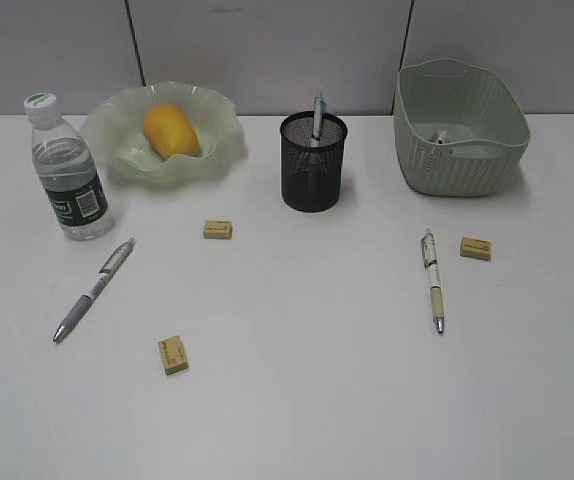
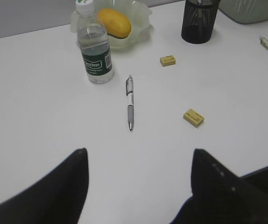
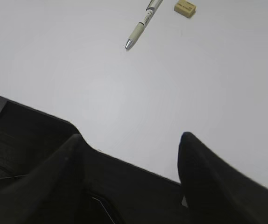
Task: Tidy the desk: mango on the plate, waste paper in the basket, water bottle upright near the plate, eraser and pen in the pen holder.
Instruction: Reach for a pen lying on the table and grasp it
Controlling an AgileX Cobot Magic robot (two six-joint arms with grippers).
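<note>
the desk [image 1: 297,400] is seen partly tidied: the mango [image 1: 171,130] lies in the plate [image 1: 117,150], the bottle [image 1: 67,170] stands upright just beside it, something small and pale that may be the paper [image 1: 441,138] rests in the basket [image 1: 457,160], and one pen is already upright in the holder [image 1: 313,165].

both pincers are released and empty. the left pincer [image 2: 138,182] is held high at the near edge, jaws spread; a grey pen [image 2: 130,102] lies straight ahead of it, the bottle beyond and to the left, one eraser [image 2: 193,117] ahead to the right, another [image 2: 167,60] farther off toward the holder. the right pincer [image 3: 129,172] hangs partly over the desk's front edge, with a white pen [image 3: 143,24] and an eraser [image 3: 185,7] well ahead of it.

two pens and three erasers remain to be gathered, it is judged. for a pen, the jaws would best be turned across the barrel and closed near its middle, so it hangs level enough to be tipped into the holder. the erasers sit low, so the jaws must be brought right down to the surface.

open room is ample ahead of both pincers; the bottle is the one thing easily toppled by a left reach, and the front edge lies close under the right.
</note>
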